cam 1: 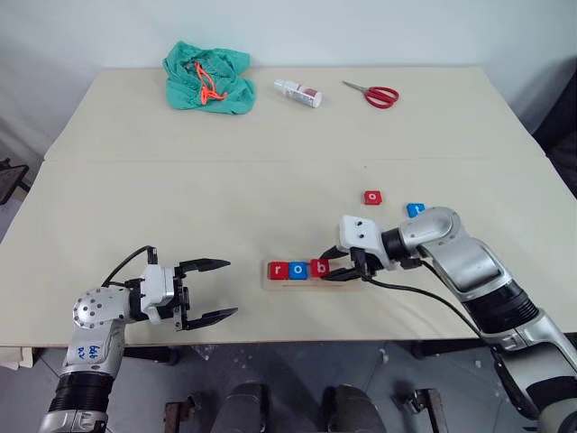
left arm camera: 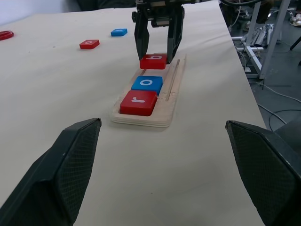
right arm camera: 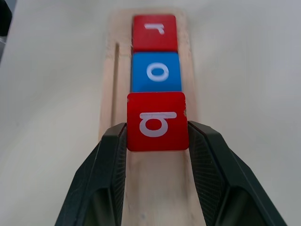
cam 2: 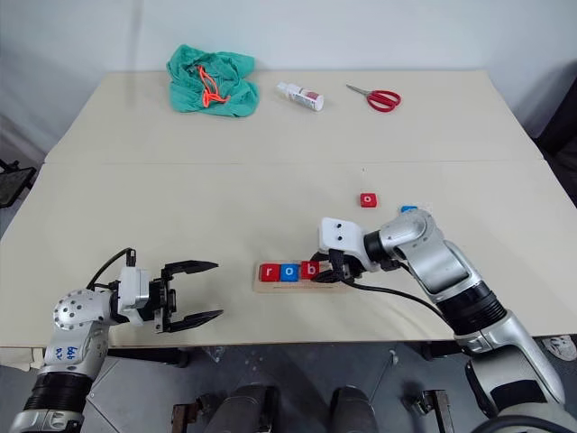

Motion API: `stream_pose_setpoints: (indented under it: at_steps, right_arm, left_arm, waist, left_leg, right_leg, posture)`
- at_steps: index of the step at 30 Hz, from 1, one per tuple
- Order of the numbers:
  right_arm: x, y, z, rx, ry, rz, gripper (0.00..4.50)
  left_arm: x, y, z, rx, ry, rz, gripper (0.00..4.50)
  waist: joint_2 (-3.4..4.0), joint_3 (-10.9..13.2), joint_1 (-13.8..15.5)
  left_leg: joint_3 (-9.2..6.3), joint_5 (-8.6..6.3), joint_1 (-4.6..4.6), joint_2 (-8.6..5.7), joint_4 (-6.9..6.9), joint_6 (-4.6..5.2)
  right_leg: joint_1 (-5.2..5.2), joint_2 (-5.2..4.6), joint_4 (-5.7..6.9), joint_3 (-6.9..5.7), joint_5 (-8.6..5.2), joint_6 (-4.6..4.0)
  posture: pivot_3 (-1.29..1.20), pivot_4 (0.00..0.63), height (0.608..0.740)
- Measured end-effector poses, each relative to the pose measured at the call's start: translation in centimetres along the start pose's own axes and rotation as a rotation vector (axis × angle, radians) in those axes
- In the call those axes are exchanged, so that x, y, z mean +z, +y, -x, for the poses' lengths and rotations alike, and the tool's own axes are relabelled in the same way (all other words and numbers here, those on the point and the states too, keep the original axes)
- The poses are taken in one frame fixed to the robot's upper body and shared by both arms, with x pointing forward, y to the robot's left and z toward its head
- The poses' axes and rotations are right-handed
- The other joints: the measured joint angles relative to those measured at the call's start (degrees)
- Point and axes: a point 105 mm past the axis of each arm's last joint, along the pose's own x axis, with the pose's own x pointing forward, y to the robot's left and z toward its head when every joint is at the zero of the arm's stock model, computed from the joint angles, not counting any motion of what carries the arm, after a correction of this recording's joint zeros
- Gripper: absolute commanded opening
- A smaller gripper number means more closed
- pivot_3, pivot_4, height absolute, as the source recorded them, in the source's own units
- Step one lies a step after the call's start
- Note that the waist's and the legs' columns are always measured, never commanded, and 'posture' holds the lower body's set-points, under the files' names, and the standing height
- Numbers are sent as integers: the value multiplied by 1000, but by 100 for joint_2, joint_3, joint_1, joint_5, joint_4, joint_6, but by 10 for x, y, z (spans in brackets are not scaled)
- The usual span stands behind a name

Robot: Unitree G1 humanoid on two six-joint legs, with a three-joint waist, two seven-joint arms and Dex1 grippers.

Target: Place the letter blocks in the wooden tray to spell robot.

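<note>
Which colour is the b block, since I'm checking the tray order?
Red, with a white letter. The b block shows best in the right wrist view, between the right claw's fingers.

Blocks r [cam 1: 276, 270], o [cam 1: 297, 270], b [cam 1: 319, 267] sit left to right in the tray [left arm camera: 171, 94]

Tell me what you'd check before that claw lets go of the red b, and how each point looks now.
1. Red b block between the right claw fingers: ok.
2. b lined up after the red r and blue o: ok.
3. b lying flat in the wooden tray: cannot tell.
4. Red o and blue block waiting on the table: ok.
5. Left claw open, away from tray: ok.
</note>
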Motion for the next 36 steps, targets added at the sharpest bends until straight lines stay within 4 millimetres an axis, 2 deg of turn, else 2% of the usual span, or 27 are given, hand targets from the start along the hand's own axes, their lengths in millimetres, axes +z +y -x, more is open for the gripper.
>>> stream_pose_setpoints:
  at_steps: [3,9,12,15,18,23,29,36]
  right_arm:
    - [-1,0,-1,0,9,4,2484]
    - [-4,0,-3,-1,37,11,4485]
    - [-3,0,1,-7,43,8,4485]
    - [12,-2,16,-50,0,12,4485]
    - [18,4,29,-79,-41,-8,3902]
    - [-10,21,31,-90,7,-129,2147]
    - [-10,18,31,-137,8,-146,72]
    - [-10,15,17,-155,-19,-165,26]
  left_arm:
    - [0,0,0,3,0,0,4500]
    - [1,2,-1,11,-5,-2,4500]
    - [1,3,-2,11,-7,-5,4500]
    - [3,7,-4,14,-14,-15,4500]
    - [3,8,-6,13,-16,-15,4500]
    - [1,9,-9,11,-23,-6,4500]
    - [2,11,-11,10,-30,-11,4500]
    - [0,10,-9,8,-23,-3,4500]
  waist:
    - [0,0,4]
    - [0,0,-2]
    - [0,0,10]
    - [0,0,13]
    - [-2,-1,16]
    - [-5,-2,20]
    - [-5,-2,4]
    - [-5,-2,13]
  left_leg:
    - [0,0,0,0,0,0]
    - [0,0,0,0,0,0]
    - [0,0,-1,-1,1,0]
    - [-2,0,-3,-1,2,0]
    - [-6,0,-3,0,0,0]
    - [1,0,-3,-2,1,0]
    - [3,0,-1,1,-2,-1]
    - [2,0,-2,-1,0,0]
  right_leg:
    - [0,0,0,0,0,0]
    - [0,0,1,0,0,0]
    - [-1,0,1,0,0,0]
    - [-1,0,0,-1,0,0]
    - [1,1,1,-1,0,0]
    - [2,-1,-1,1,0,0]
    - [-2,1,0,0,0,0]
    - [0,-1,-1,1,0,0]
  posture:
    - [0,150,740]
    - [0,150,740]
    - [0,150,740]
    - [0,150,740]
    - [0,150,740]
    - [0,150,740]
    - [0,150,740]
    - [0,150,740]
